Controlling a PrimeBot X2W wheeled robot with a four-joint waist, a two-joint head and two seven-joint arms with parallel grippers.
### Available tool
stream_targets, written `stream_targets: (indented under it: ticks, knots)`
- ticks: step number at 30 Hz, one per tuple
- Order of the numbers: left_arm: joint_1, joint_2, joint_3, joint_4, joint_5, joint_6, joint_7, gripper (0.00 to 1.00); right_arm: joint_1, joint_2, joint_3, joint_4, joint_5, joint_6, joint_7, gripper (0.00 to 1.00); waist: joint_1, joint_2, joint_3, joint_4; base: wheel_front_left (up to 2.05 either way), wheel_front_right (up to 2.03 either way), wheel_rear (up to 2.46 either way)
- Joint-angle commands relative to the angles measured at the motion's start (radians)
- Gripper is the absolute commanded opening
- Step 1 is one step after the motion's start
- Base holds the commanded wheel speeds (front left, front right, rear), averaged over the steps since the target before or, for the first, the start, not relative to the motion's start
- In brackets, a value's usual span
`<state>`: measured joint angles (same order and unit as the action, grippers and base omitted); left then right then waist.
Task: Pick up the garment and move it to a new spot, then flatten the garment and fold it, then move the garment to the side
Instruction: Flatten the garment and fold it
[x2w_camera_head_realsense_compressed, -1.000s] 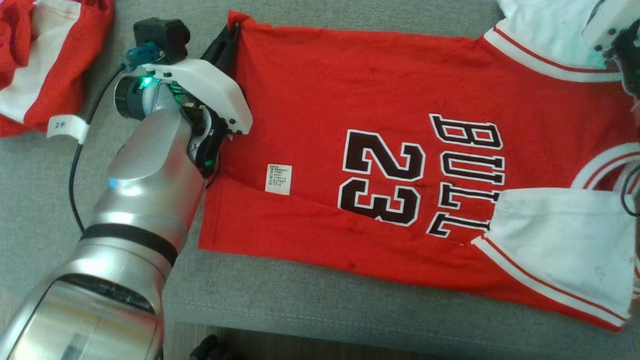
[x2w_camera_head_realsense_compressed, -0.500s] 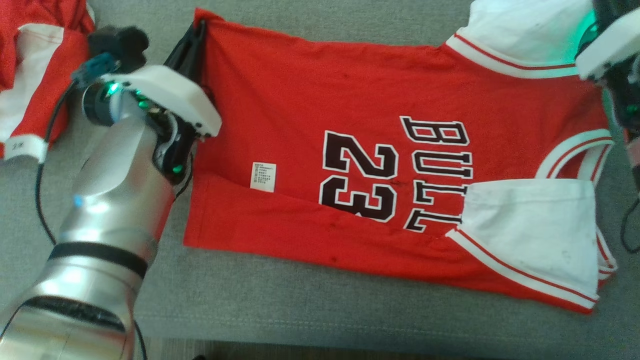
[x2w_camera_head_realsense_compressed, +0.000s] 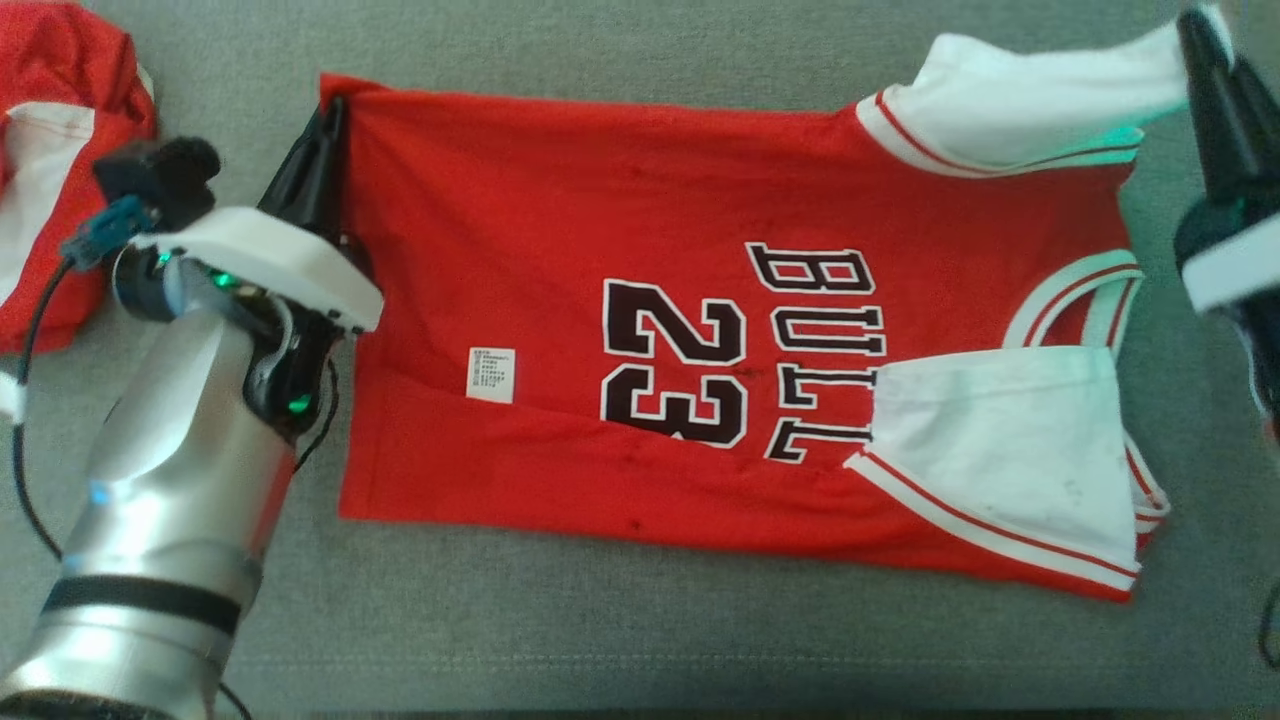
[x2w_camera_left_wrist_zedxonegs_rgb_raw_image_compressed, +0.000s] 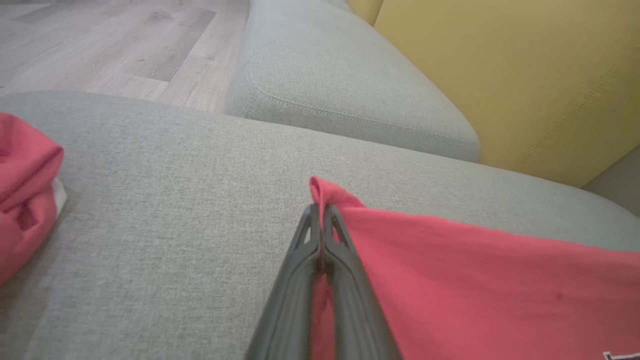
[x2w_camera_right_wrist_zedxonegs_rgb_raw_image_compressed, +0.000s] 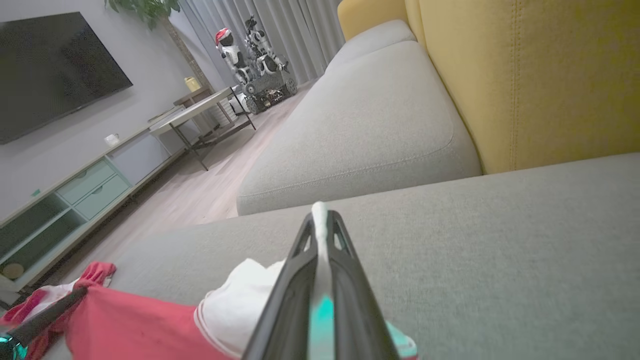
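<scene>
The garment (x2w_camera_head_realsense_compressed: 620, 250) is a red jersey with white sleeves and black "BULL 23" lettering, spread across the grey sofa seat (x2w_camera_head_realsense_compressed: 600, 640) with its near long edge folded over. My left gripper (x2w_camera_head_realsense_compressed: 333, 108) is shut on the far hem corner, and the red cloth (x2w_camera_left_wrist_zedxonegs_rgb_raw_image_compressed: 450, 270) is pinched between my left gripper's (x2w_camera_left_wrist_zedxonegs_rgb_raw_image_compressed: 320, 209) tips. My right gripper (x2w_camera_head_realsense_compressed: 1192, 28) is shut on the tip of the far white sleeve (x2w_camera_head_realsense_compressed: 1010, 110), which is pulled out sideways. That white cloth (x2w_camera_right_wrist_zedxonegs_rgb_raw_image_compressed: 235, 300) runs up between my right gripper's (x2w_camera_right_wrist_zedxonegs_rgb_raw_image_compressed: 320, 216) fingers.
A second red and white garment (x2w_camera_head_realsense_compressed: 50, 150) lies bunched at the seat's left end, and also appears as a red bundle (x2w_camera_left_wrist_zedxonegs_rgb_raw_image_compressed: 22, 210). A yellow backrest (x2w_camera_right_wrist_zedxonegs_rgb_raw_image_compressed: 525, 75) stands behind the seat, with another grey cushion (x2w_camera_right_wrist_zedxonegs_rgb_raw_image_compressed: 370, 130) beyond. Wooden floor (x2w_camera_left_wrist_zedxonegs_rgb_raw_image_compressed: 100, 45) lies past the seat edge.
The head camera has shifted, sliding the whole scene leftward. The right gripper's dark fingers have come into view gripping the white sleeve, now stretched outward. The left grip on the hem corner holds.
</scene>
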<state>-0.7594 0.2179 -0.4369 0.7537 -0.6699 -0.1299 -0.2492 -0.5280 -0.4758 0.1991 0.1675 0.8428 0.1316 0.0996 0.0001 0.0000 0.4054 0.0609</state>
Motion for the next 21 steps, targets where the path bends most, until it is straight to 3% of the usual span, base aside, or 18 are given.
stream_targets:
  ticks: [1, 12, 18, 21]
  knots:
    - [-0.004, 0.053, 0.039, -0.037, -0.007, 0.009, -0.008, 0.00, 0.028, -0.015, -0.008, -0.054, 0.003, -0.001, 0.008, 0.00, -0.0001, 0.0000, -0.008, -0.008, 0.00, 0.00, 0.00]
    - [0.199, 0.108, 0.077, -0.279, -0.078, 0.063, 0.057, 0.00, 0.326, 0.074, -0.140, -0.315, -0.002, -0.001, 0.122, 0.00, -0.0001, 0.0000, -0.055, -0.036, 0.00, 0.00, 0.00]
    - [0.358, 0.115, 0.084, -0.406, -0.117, 0.118, 0.094, 0.00, 0.489, 0.163, -0.161, -0.361, -0.050, -0.001, 0.163, 0.00, -0.0001, 0.0000, -0.076, -0.039, 0.00, 0.00, 0.00]
    - [0.407, 0.115, 0.085, -0.428, -0.130, 0.134, 0.103, 0.00, 0.534, 0.176, -0.155, -0.351, -0.104, -0.001, 0.172, 0.00, -0.0001, 0.0000, -0.083, -0.044, 0.00, 0.00, 0.00]
